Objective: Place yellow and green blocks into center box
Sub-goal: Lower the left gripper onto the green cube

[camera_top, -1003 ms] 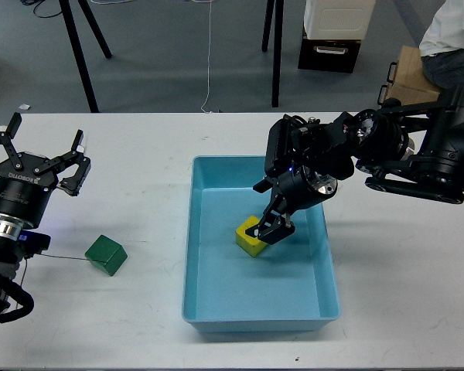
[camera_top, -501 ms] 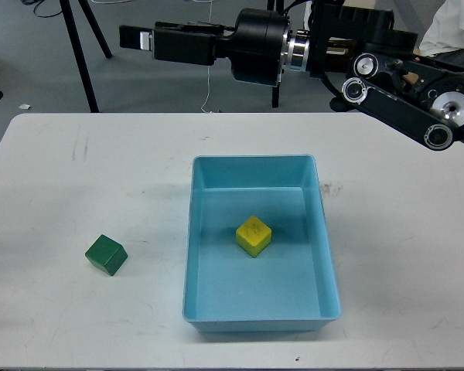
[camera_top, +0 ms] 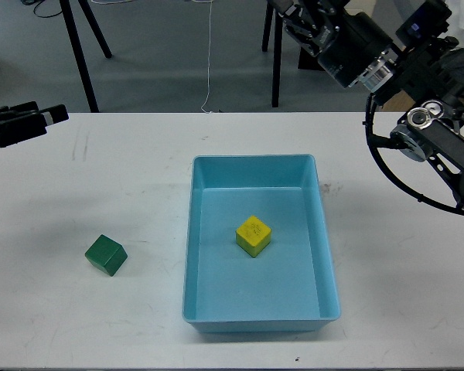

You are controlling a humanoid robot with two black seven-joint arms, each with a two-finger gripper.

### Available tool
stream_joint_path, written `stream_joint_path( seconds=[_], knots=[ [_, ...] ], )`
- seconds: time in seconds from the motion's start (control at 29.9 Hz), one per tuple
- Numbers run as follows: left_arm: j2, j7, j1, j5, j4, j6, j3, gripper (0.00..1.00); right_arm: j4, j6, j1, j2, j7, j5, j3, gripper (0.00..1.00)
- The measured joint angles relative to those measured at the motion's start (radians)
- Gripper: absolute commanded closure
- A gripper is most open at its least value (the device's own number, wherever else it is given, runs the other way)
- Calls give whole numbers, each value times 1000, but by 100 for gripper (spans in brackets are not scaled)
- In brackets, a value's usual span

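Note:
The yellow block (camera_top: 253, 236) lies inside the blue center box (camera_top: 329, 263), near its middle. The green block (camera_top: 106, 255) sits on the white table to the left of the box. My left gripper (camera_top: 46, 117) pokes in at the left edge, above the table's far left corner, far from the green block; its fingers are dark and I cannot tell them apart. My right gripper (camera_top: 294, 14) is raised high at the top right, well above and behind the box, cut by the frame edge and holding nothing that I can see.
The white table (camera_top: 124, 178) runs under both blocks and the box. Behind it are black tripod legs (camera_top: 77, 54), a hanging white cable (camera_top: 209, 54), a dark case on the floor and a seated person at the far right.
My right arm let go of the yellow block, lifted out of the box and swung up to the top right. My left arm went out of view, then came back at the left edge.

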Motion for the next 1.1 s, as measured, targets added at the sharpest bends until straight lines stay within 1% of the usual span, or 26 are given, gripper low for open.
stream_joint_path(
  seconds=[0.1,0.17,0.3,0.4,0.6,0.67,0.8,1.1],
  knots=[
    [-5,0,-38,143,-53,-84,16,0,86,-2,-166,-50,0,1,114,1],
    [-25,0,-71,200,-73,-118,26,0,134,-2,-283,-70,0,1,189,1],
    [-100,0,-133,252,-80,-132,73,0,189,-4,-471,-79,0,6,297,1],
    [-123,0,-157,303,-80,-133,144,0,212,-19,-565,-72,0,7,335,1],
    [-127,0,-215,443,-76,-133,364,0,221,-61,-637,-68,0,8,352,1],
    [-129,0,-220,454,-74,-133,401,0,220,-65,-646,-67,0,8,352,1],
    [-147,1,-198,457,-72,-133,419,0,218,-68,-650,-63,0,8,352,1],
    [-162,0,-121,458,-31,-133,412,0,217,-69,-651,-38,0,8,352,1]
  ],
)
